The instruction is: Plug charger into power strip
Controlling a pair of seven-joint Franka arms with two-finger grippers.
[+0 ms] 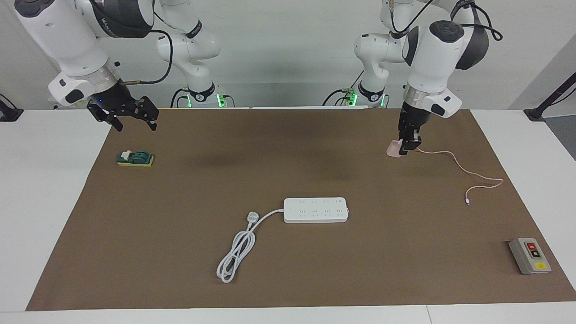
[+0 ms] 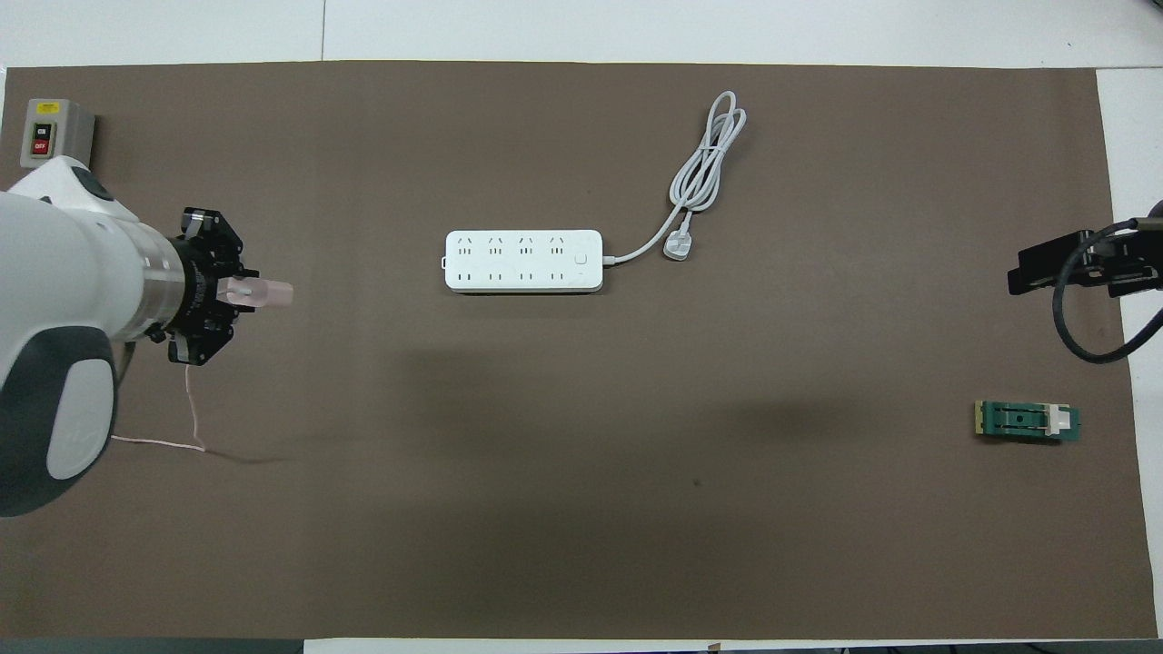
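I have the left tool (image 1: 408, 147) clenched on the pale-pink charger (image 1: 394, 149), held up in the air over the brown mat (image 1: 288, 279), toward the left arm's end of the tabletop (image 1: 40, 202). In the overhead view the pink cube (image 2: 263, 293) sticks out from the tool's tip, pointing toward the power strip (image 2: 523, 261). The charger's thin pink cable (image 1: 463, 168) trails from the cube down onto the mat and ends in a tiny white connector (image 1: 468, 202) lying flat there.

The power strip (image 1: 316, 210) lies flat near the middle of the mat, well apart from the charger, sockets up and all of them unoccupied as far as I can see. Its thick white cord (image 1: 236, 254) runs off toward the right arm's end, with the white plug (image 1: 253, 217) just beside the strip and the rest coiled in a long loop farther from the robots.

My right tool (image 1: 134, 120) waits with its fingers released, holding nothing, raised over the mat's edge at the right arm's end; a small green block on a yellow base (image 1: 135, 159) sits on the mat below it. A grey switch box with red and black buttons (image 1: 530, 255) stands at the mat's corner at the left arm's end, farther from the robots than the strip.
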